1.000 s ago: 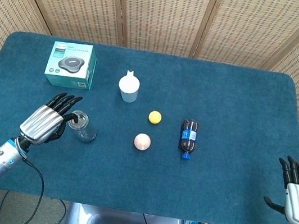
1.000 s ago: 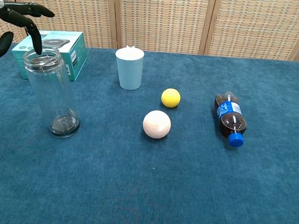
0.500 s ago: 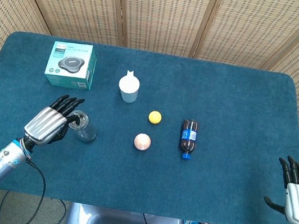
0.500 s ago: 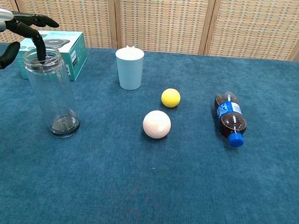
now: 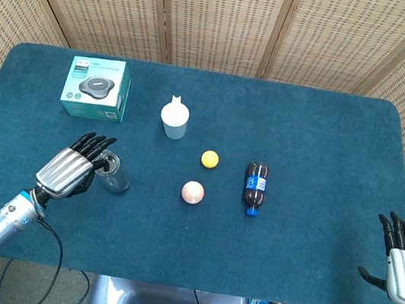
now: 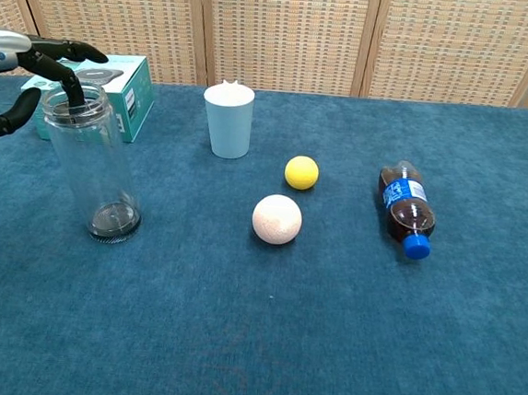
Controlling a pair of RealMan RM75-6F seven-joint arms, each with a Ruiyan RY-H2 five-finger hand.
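While cropped, left hand (image 6: 21, 70) touches jar (image 6: 94, 164).

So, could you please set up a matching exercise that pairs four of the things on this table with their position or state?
Things:
1. clear jar
2. cola bottle
3. teal box
4. yellow ball

States:
A. lying on its side, blue cap toward the near edge
B. at the far left of the table, behind the jar
C. upright, lidless, left hand at its rim
D. between the white cup and the bottle

Pairs: 1-C, 2-A, 3-B, 4-D
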